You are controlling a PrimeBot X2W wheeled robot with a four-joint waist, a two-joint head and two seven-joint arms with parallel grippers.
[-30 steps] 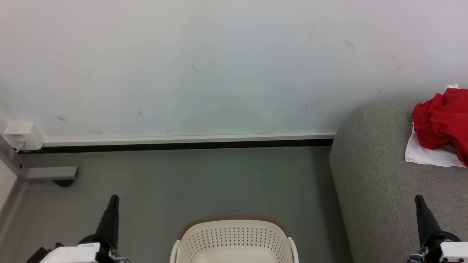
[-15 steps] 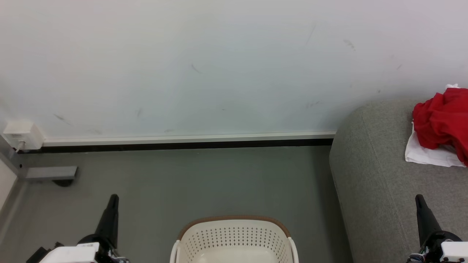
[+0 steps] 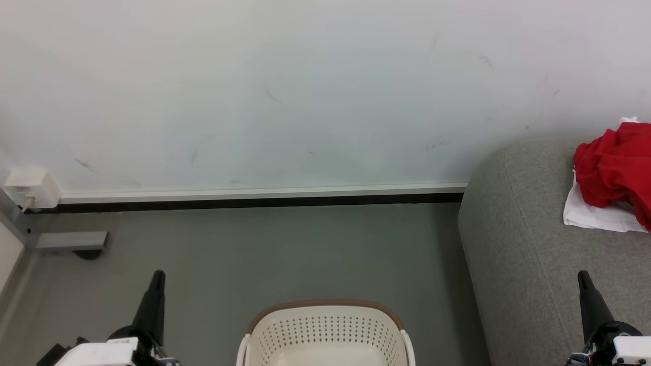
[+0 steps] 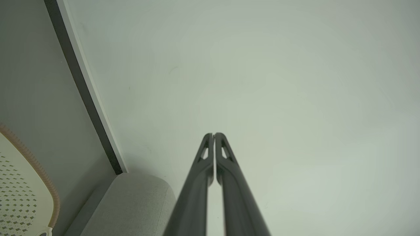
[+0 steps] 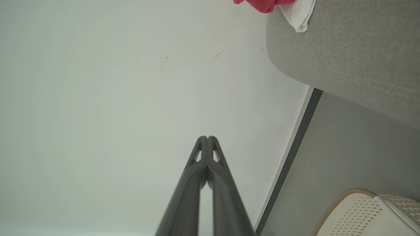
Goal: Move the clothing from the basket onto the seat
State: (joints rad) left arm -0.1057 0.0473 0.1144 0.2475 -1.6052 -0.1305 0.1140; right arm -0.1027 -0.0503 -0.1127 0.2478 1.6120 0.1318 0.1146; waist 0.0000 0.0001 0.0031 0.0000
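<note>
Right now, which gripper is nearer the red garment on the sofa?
Right. The right gripper hangs over the grey sofa, same side as the red garment; the left gripper is across the laundry basket, over the floor.

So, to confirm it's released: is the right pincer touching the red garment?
Apart. The head view shows the right pincer shut low down, with bare grey sofa between it and the red garment.

The left gripper (image 3: 158, 277) is held low at the left and the right gripper (image 3: 583, 277) low at the right of the head view, both with tips pointed upward, and each pair of long dark fingers (image 4: 197, 190) is pressed fully together.
</note>
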